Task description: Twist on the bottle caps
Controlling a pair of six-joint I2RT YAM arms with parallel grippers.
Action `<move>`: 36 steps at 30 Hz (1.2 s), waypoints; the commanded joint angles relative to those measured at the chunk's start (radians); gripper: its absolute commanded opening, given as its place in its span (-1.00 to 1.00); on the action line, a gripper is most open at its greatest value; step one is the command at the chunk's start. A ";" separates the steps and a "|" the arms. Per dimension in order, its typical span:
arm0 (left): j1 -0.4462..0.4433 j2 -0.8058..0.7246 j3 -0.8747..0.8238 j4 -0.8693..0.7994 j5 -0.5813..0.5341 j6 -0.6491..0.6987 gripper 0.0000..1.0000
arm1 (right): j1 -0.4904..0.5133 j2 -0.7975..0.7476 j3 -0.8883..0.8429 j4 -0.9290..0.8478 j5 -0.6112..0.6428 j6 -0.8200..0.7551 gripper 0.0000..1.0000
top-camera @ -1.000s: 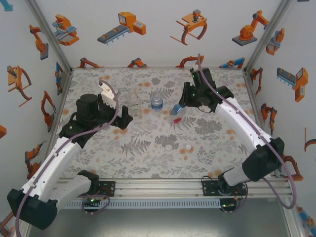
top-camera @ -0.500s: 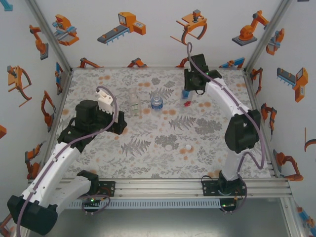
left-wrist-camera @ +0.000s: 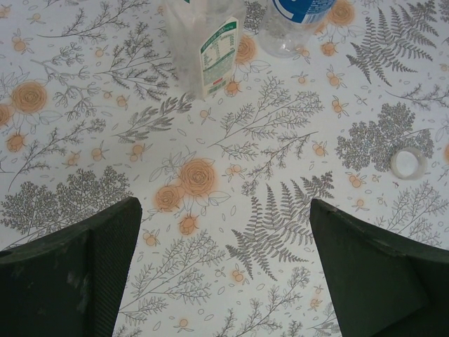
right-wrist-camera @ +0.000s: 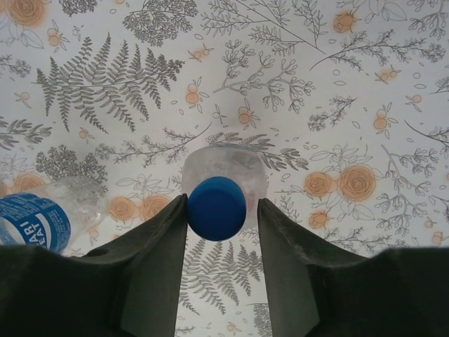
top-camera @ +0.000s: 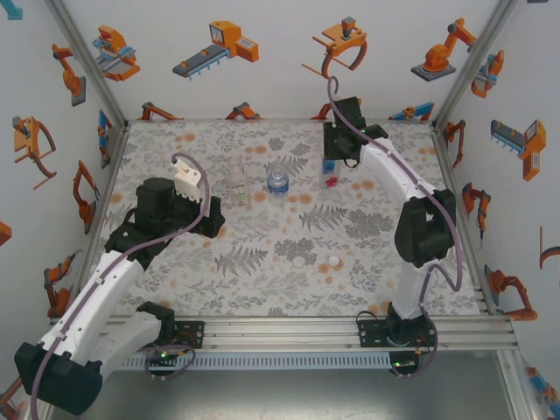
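Note:
The short blue-tinted bottle [right-wrist-camera: 224, 165] stands upright at the back right of the table, its red base [top-camera: 330, 181] showing from above. A blue cap [right-wrist-camera: 217, 208] sits on its neck. My right gripper [right-wrist-camera: 221, 205] hangs at a slant over it, open: the left finger touches the cap and a narrow gap separates the right finger from it. The tall narrow bottle [top-camera: 238, 182] and the blue-labelled water bottle [top-camera: 277, 182] stand mid-table without caps. Two white caps [top-camera: 299, 261] [top-camera: 332, 261] lie nearer the front. My left gripper [left-wrist-camera: 224, 267] is wide open and empty, just left of the tall bottle [left-wrist-camera: 207, 49].
The floral table cover [top-camera: 262, 289] runs to white walls with robot stickers on three sides. One white cap [left-wrist-camera: 408, 163] lies to the right of my left fingers. The water bottle [right-wrist-camera: 35, 221] stands close to the left of my right gripper.
My right arm swung back and stood the short bottle upright farther toward the back wall. Its jaws have since spread off the blue cap. The left arm shifted only slightly.

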State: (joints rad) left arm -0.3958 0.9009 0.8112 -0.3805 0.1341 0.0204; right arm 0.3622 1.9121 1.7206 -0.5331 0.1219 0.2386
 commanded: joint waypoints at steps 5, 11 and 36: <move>0.006 0.000 -0.003 0.025 0.003 -0.011 0.94 | -0.003 -0.043 0.053 -0.020 0.027 -0.002 -0.02; 0.008 0.000 -0.004 0.028 -0.005 -0.009 0.94 | 0.004 -0.094 0.065 -0.028 -0.035 0.001 -0.03; 0.009 -0.009 -0.005 0.031 0.015 0.003 0.94 | 0.301 -0.152 -0.337 0.445 -0.045 0.033 0.63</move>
State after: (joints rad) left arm -0.3920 0.9009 0.8108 -0.3733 0.1314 0.0208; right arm 0.6487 1.7557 1.3926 -0.2024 0.0395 0.2871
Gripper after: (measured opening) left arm 0.967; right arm 0.803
